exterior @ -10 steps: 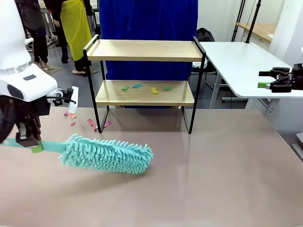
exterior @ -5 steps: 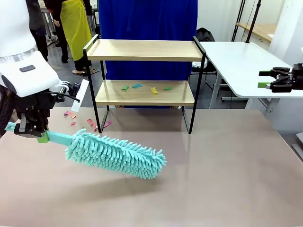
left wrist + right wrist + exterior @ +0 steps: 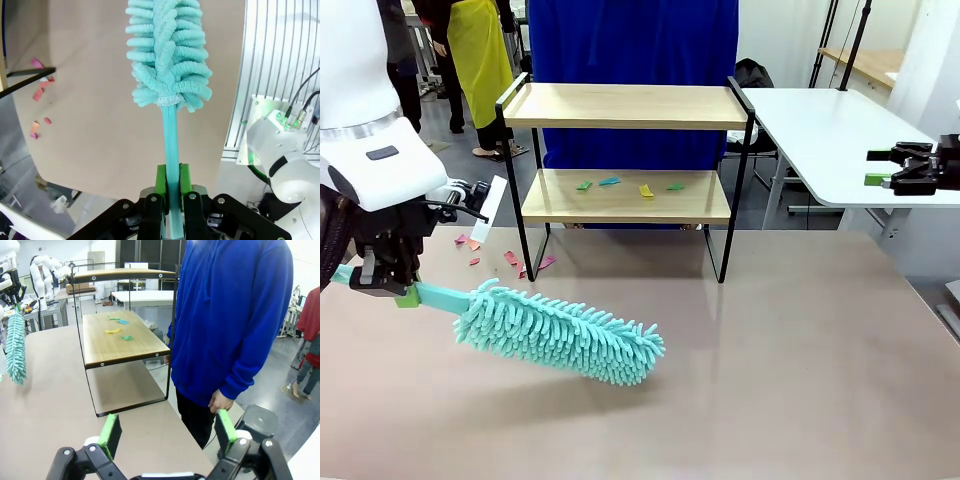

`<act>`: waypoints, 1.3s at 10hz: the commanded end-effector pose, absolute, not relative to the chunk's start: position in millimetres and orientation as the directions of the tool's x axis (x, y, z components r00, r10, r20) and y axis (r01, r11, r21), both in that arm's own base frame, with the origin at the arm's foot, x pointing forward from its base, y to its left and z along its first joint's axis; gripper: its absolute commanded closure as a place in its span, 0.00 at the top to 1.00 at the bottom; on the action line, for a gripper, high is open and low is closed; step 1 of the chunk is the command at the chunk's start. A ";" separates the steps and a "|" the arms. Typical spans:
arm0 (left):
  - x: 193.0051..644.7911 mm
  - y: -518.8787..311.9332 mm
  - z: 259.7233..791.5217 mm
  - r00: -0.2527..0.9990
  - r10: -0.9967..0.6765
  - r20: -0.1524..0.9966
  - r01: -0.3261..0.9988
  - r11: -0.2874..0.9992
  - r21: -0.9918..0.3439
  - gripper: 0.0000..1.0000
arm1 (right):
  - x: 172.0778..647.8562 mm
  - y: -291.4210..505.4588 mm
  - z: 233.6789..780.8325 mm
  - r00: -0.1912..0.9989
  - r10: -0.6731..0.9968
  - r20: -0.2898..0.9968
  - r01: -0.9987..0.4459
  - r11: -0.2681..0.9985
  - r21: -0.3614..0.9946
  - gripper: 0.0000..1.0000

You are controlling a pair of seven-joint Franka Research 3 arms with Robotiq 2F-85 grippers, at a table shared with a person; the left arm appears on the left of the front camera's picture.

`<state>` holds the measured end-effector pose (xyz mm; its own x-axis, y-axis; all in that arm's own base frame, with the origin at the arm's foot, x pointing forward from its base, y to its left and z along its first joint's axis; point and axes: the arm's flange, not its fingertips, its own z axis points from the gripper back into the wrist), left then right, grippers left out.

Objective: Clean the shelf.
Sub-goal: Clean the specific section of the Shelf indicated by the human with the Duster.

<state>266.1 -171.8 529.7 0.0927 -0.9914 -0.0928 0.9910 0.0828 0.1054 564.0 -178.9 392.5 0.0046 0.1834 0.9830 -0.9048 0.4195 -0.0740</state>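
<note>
- Front view: the shelf stands at the table's far edge, in the middle, with a person in blue behind it, largely hidden by it.
- A few coloured scraps lie on its lower board. The top board's surface is in plain view and bare.
- More scraps lie on the table by the shelf's left legs.
- The left gripper hangs low at the left, well short of the shelf, its jaws shut tight on the duster's handle. The fluffy head slants down to the right, and whether it touches the table is unclear.
- The right gripper sits at the right edge with its arm cut off, jaws wide apart and holding nothing.
- Left wrist view: the green pads clamp the thin teal handle, and the duster head runs off the top edge.
- Red scraps lie beside a black bar cut off by the left edge.
- Right wrist view: the right gripper's pads stand far apart, nothing between them.
- The shelf is seen from one end, with the person just beside it.
- The duster hangs at the far left, partly cut off.
</note>
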 end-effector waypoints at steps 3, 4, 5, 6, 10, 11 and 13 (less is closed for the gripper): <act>264.9 -171.1 531.8 0.099 -0.990 -0.097 0.991 0.089 0.104 0.13 | 564.7 -176.8 395.6 -0.002 0.185 0.983 -0.906 0.417 -0.080 1.00; 264.9 -171.1 531.8 0.099 -0.990 -0.097 0.991 0.089 0.104 0.13 | 564.7 -176.8 395.6 -0.002 0.185 0.983 -0.906 0.417 -0.080 1.00; 264.9 -171.1 531.8 0.099 -0.990 -0.097 0.991 0.089 0.104 0.13 | 564.7 -176.8 395.6 -0.002 0.185 0.983 -0.906 0.417 -0.080 1.00; 264.9 -171.1 531.8 0.099 -0.990 -0.097 0.991 0.089 0.104 0.13 | 564.7 -176.8 395.6 -0.002 0.185 0.983 -0.906 0.417 -0.080 1.00; 264.9 -171.1 531.8 0.099 -0.990 -0.097 0.991 0.089 0.104 0.13 | 564.7 -176.8 395.6 -0.002 0.185 0.983 -0.906 0.417 -0.080 1.00; 264.9 -171.1 531.8 0.099 -0.990 -0.097 0.991 0.089 0.104 0.13 | 564.7 -176.8 395.6 -0.002 0.185 0.983 -0.906 0.417 -0.080 1.00; 264.9 -171.1 531.8 0.099 -0.990 -0.097 0.991 0.089 0.104 0.13 | 564.7 -176.8 395.6 -0.002 0.185 0.983 -0.906 0.417 -0.080 1.00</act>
